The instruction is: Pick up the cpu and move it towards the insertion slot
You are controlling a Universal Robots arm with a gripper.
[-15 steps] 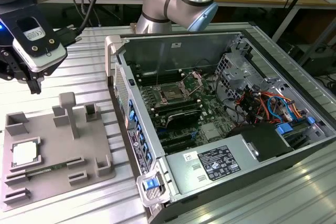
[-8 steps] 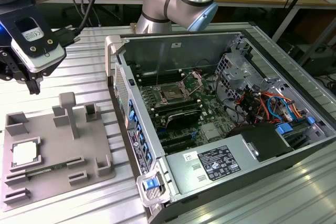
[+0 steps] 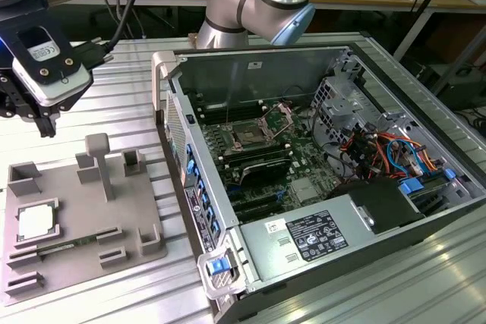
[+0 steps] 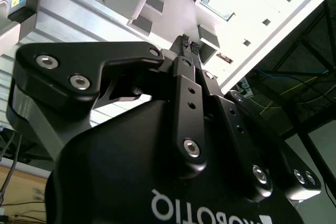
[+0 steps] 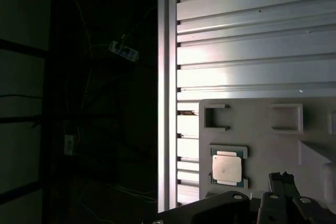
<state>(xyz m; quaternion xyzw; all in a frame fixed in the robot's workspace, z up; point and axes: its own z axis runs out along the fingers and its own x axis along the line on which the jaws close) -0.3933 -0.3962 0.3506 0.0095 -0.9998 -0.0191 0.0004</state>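
Note:
The cpu (image 3: pixel 36 221), a pale silvery square chip, lies flat in a recess of the grey fixture plate (image 3: pixel 83 218) at the exterior view's left. In the first wrist view the cpu (image 5: pixel 227 170) sits beside my gripper (image 5: pixel 280 177), apart from it. My gripper (image 3: pixel 45 123) hangs above the table behind the plate, its fingers (image 4: pixel 183 42) pressed together with nothing between them. The insertion slot (image 3: pixel 249 136), a silver-framed socket with its bracket raised, lies inside the open computer case at centre.
The open computer case (image 3: pixel 319 165) has tall metal walls, cables and a power supply on the exterior view's right. Raised blocks (image 3: pixel 99 158) stand on the fixture plate. The ribbed aluminium table (image 5: pixel 252 40) drops off at an edge near the plate.

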